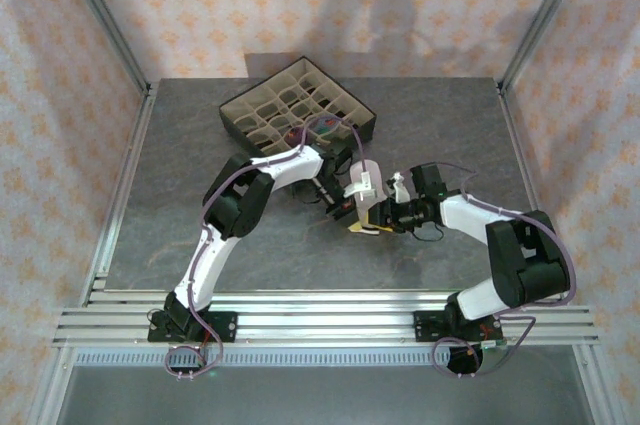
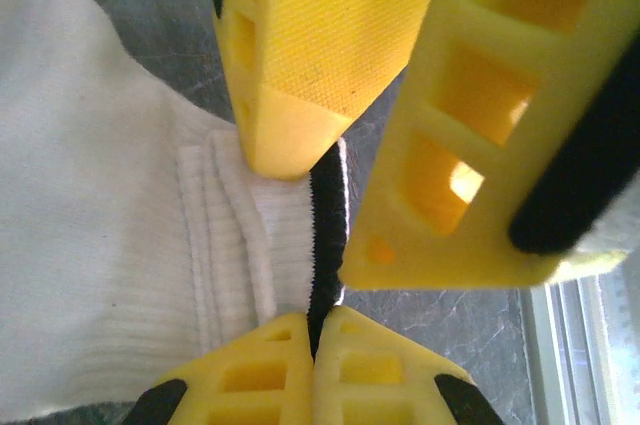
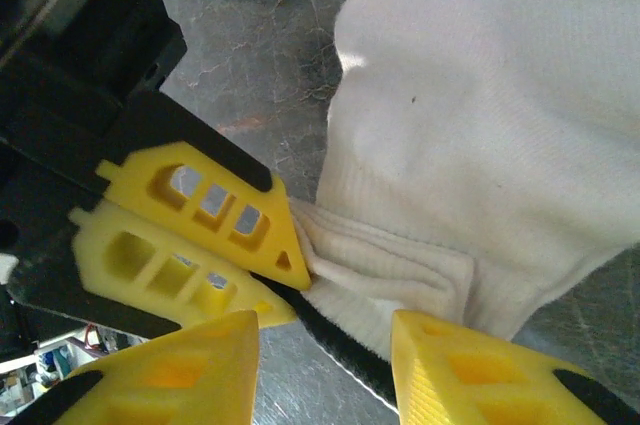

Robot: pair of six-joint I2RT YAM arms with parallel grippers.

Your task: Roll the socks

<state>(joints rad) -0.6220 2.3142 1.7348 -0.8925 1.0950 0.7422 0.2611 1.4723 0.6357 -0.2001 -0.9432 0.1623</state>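
One of the socks, a white sock [image 2: 90, 245] with a black cuff stripe [image 2: 328, 215], lies on the grey table [image 1: 200, 235] mid-scene, its ribbed cuff folded in layers. My left gripper [image 2: 315, 330] is shut on the cuff's black edge. My right gripper [image 3: 325, 345] stands open across the same cuff [image 3: 400, 280], one fingertip [image 3: 470, 375] against the white fabric, the other over bare table. From above, the left gripper [image 1: 352, 215] and the right gripper [image 1: 368, 225] meet over the near, cuff end of the white sock [image 1: 363, 181].
A dark box [image 1: 236, 117] with beige grid compartments sits at the back centre of the table, just behind the left arm's wrist. Patterned walls close in the back and both sides. An aluminium rail [image 1: 320, 320] runs along the near edge.
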